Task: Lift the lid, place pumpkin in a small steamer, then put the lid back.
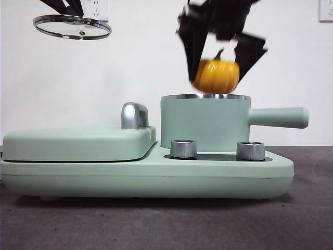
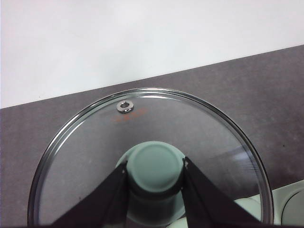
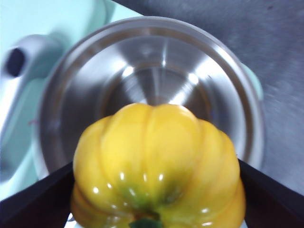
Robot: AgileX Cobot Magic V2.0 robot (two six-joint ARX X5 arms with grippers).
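The right gripper (image 1: 217, 70) hangs above the small steamer (image 1: 205, 122), its fingers (image 1: 194, 49) closed on the pumpkin (image 1: 216, 76), one finger on each side. The pumpkin is held in the air, its underside just at the level of the steamer's steel rim as seen from the front; whether it touches the rim cannot be told. A dark green stem stands up from its top between the fingers. In the right wrist view the pumpkin (image 3: 156, 166) sits over the open mouth of the steamer (image 3: 152, 90), whose steel inside is bare and shiny.

The left gripper (image 1: 70, 8) is high at the upper left of the front view, well apart from the steamer. Its fingers (image 2: 109, 199) grip the mint-green knob (image 2: 154, 168) of the lid (image 2: 147, 156), one finger on each side of the knob. The lid (image 1: 72, 26) hangs in the air, slightly tilted, with a small steel vent ring (image 2: 125, 107) near its rim.

The steamer stands on the right part of a mint-green cooker base (image 1: 145, 177), its long handle (image 1: 278, 117) pointing right. Two steel dials (image 1: 183, 148) sit on the base in front of it. To its left lies a flat mint-green cover (image 1: 78, 141) with a steel grip (image 1: 134, 115). The base rests on a dark table (image 1: 166, 224), before a white wall.
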